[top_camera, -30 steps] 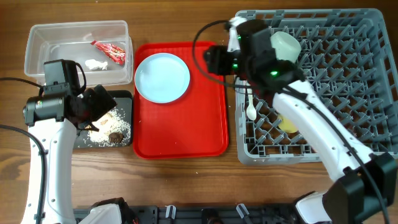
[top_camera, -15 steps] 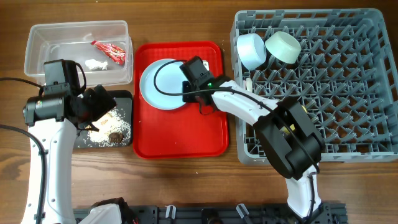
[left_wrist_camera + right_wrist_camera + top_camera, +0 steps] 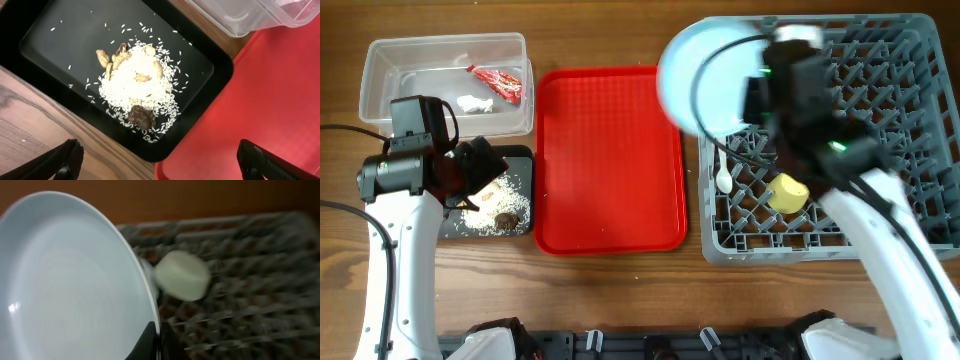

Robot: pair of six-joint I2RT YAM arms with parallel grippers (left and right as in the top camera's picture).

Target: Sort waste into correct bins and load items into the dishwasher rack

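My right gripper [image 3: 157, 341] is shut on the rim of the pale blue plate [image 3: 70, 280]. It holds the plate [image 3: 705, 78] tilted in the air over the far left corner of the grey dishwasher rack [image 3: 880, 130]; the view is blurred by motion. A pale green bowl [image 3: 182, 275] lies in the rack [image 3: 250, 305] behind the plate. A yellow cup [image 3: 787, 192] and a white spoon [image 3: 723, 178] sit in the rack. My left gripper [image 3: 161, 162] hangs open above the black tray [image 3: 50, 45], which holds rice and brown food scraps [image 3: 137, 82].
The red serving tray [image 3: 610, 160] lies between the black tray [image 3: 523, 158] and the rack, with nothing on it. The clear tub [image 3: 380, 60] at the back left holds a red wrapper [image 3: 498, 83] and a white scrap [image 3: 472, 102].
My right gripper shut on the plate on the red tray, lifted it and carried it right to the rack. The left arm has not moved.
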